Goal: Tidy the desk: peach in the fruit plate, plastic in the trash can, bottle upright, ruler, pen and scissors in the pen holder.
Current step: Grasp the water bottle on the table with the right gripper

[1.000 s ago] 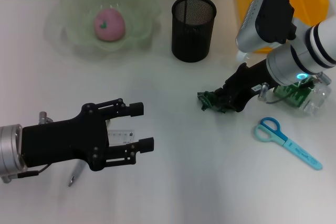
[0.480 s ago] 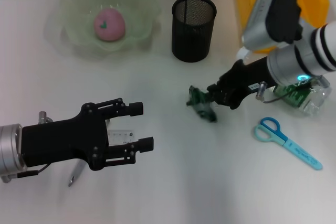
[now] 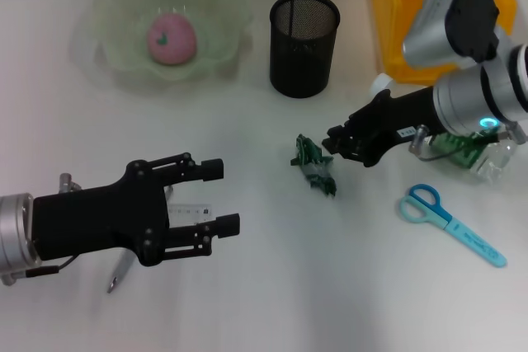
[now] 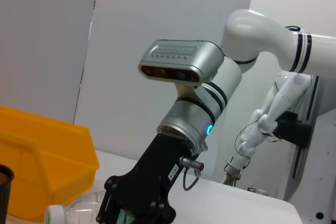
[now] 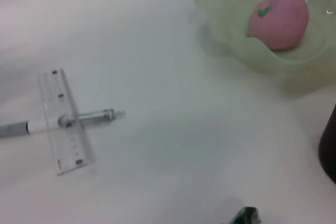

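Clearly the green plastic scrap [image 3: 314, 164] lies crumpled near the middle of the desk [image 3: 346, 286], just beside the right gripper [image 3: 340, 139] but apart from it. It seems light, thin and springy, so a pinch across its raised folds should hold best. The right gripper is nearly closed. The left gripper [image 3: 219, 195] hovers spread above the ruler [image 3: 191, 213] near the desk's left edge.

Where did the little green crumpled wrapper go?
In the head view the green wrapper lies on the white desk, mid-right, just off the right gripper and in front of the black pen holder.
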